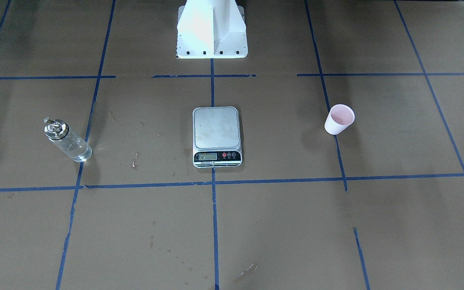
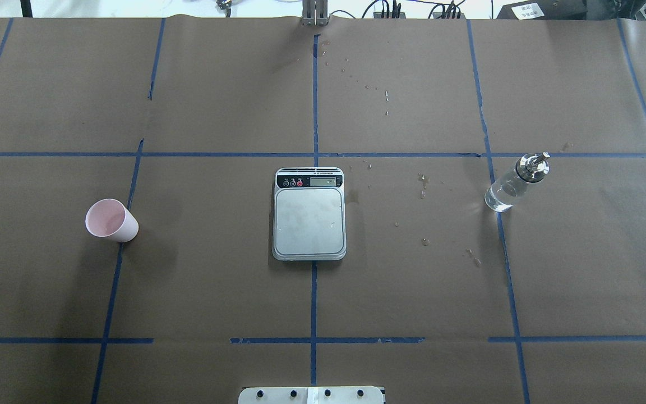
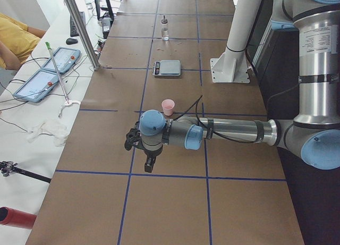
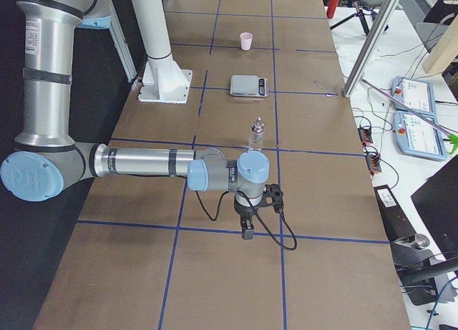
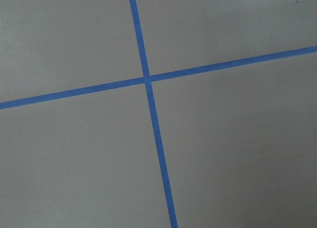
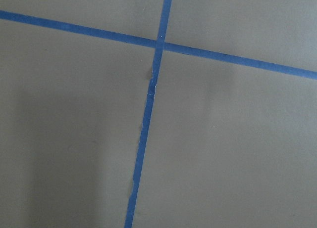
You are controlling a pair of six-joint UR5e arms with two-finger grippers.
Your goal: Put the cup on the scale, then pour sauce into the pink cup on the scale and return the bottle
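Note:
The pale pink cup (image 2: 111, 220) stands empty on the brown table, left of the scale (image 2: 309, 216); it also shows in the front view (image 1: 339, 119). The scale's steel platform is bare. The clear glass bottle (image 2: 516, 182) with a silver spout cap stands upright to the right of the scale and holds some clear sauce. My left gripper (image 3: 149, 166) hangs over the table, short of the cup (image 3: 168, 107). My right gripper (image 4: 247, 233) hangs short of the bottle (image 4: 256, 137). I cannot tell if either is open. Both wrist views show only taped paper.
The white robot base (image 1: 212, 30) stands in front of the scale. Small wet spots (image 2: 423, 191) dot the paper between scale and bottle. A side bench with tablets (image 3: 53, 69) and a metal pole (image 3: 79, 27) runs along the table's far edge.

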